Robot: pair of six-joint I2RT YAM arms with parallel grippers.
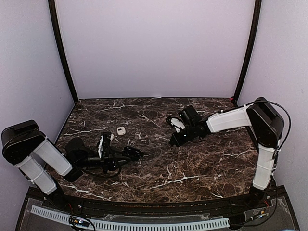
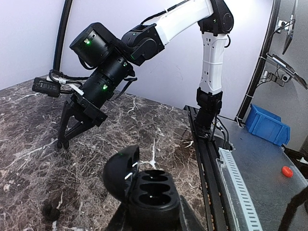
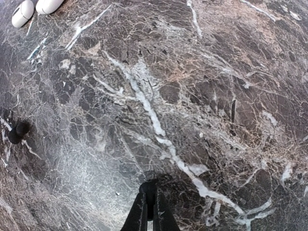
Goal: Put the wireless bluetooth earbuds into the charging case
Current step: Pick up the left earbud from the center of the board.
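My left gripper point(image 1: 129, 155) is shut on a black charging case point(image 2: 155, 193) and holds it just above the table. Its lid point(image 2: 120, 172) stands open to the left and its sockets are empty. My right gripper point(image 3: 150, 195) is down at the marble, right of the case point(image 1: 134, 153), and also shows in the top view point(image 1: 173, 141) and the left wrist view point(image 2: 61, 142). Its fingers are pinched on a small black earbud point(image 3: 150, 185). A second black earbud point(image 3: 19, 130) lies loose on the table and shows in the left wrist view point(image 2: 48, 211).
A small white case point(image 1: 121, 130) lies on the table behind the left gripper; two white rounded pieces point(image 3: 23, 12) show at the far corner of the right wrist view. Off the table's front edge are a cable rail point(image 2: 236, 173) and a blue bin point(image 2: 267, 126).
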